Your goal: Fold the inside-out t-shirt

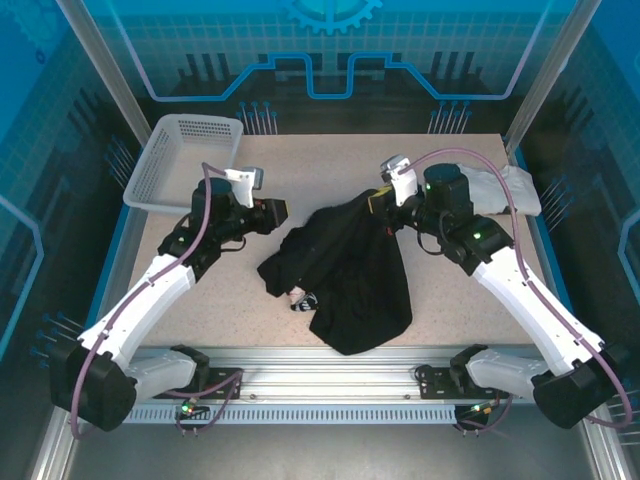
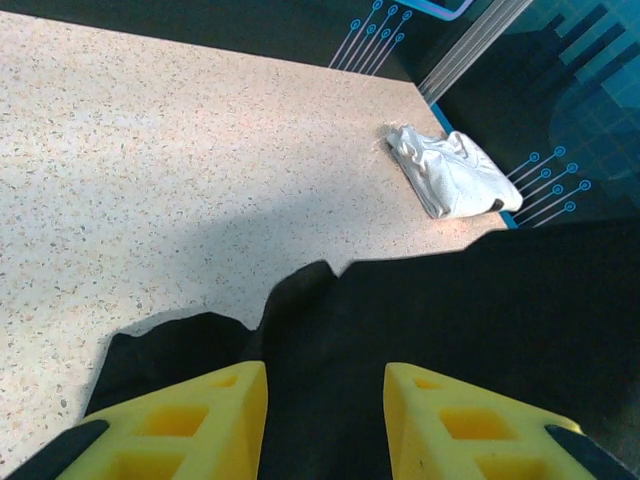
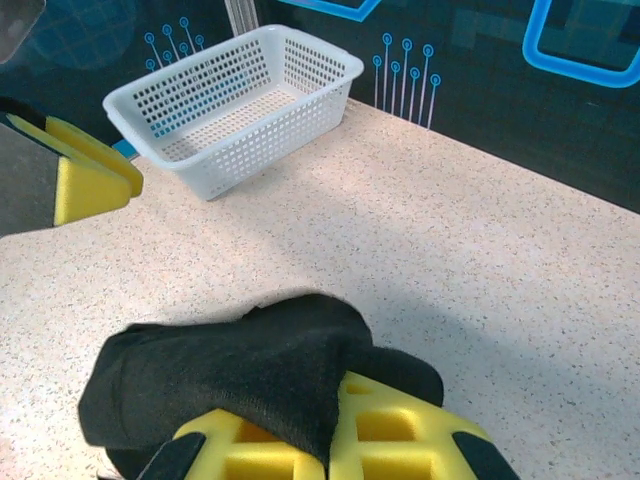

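The inside-out t-shirt is black and lies bunched on the middle of the table, with a small white label poking out at its lower left edge. My right gripper holds its upper right end lifted. In the right wrist view that gripper is shut, with a fold of the black cloth pinched between the yellow fingers. My left gripper hovers at the shirt's upper left edge. In the left wrist view it stands open, its fingers apart over the black cloth, with nothing pinched between them.
A white mesh basket stands at the table's back left corner and shows again as a basket in the right wrist view. A small folded white garment lies at the back right edge; the left wrist view catches that garment too. Bare speckled tabletop stretches behind the shirt.
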